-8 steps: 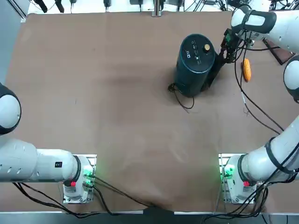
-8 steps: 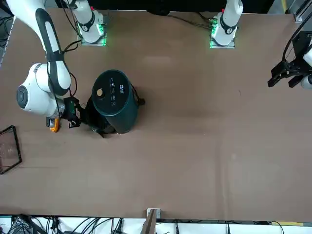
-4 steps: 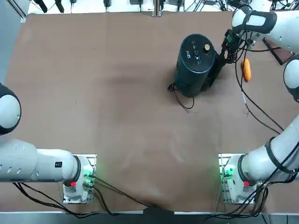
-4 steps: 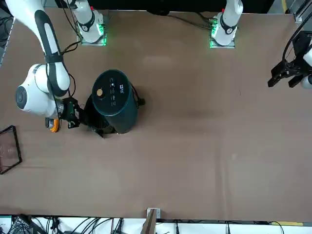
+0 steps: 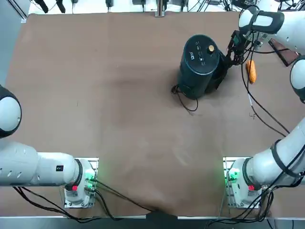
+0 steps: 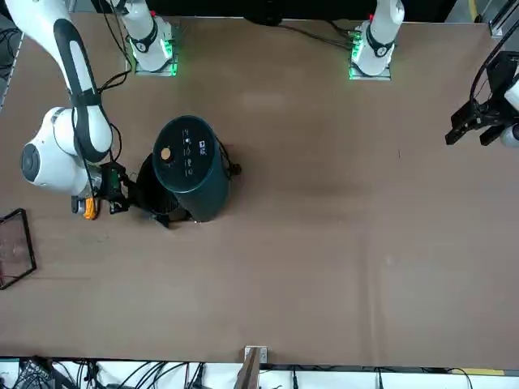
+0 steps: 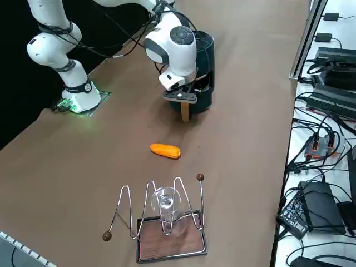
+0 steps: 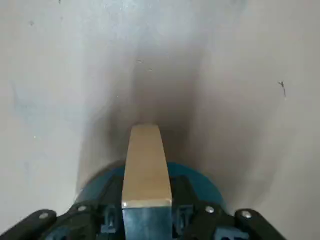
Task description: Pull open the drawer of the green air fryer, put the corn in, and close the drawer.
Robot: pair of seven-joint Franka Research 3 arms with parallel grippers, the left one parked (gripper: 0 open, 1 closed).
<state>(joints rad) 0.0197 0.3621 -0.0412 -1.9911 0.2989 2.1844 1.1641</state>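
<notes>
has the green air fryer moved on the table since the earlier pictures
No, the green air fryer looks unmoved: in the top view it sits in the same spot against the right arm's gripper.

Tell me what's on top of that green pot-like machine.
On the flat top of the green air fryer are a small gold knob and white markings. Its basket is partly pulled out of the body.
</notes>
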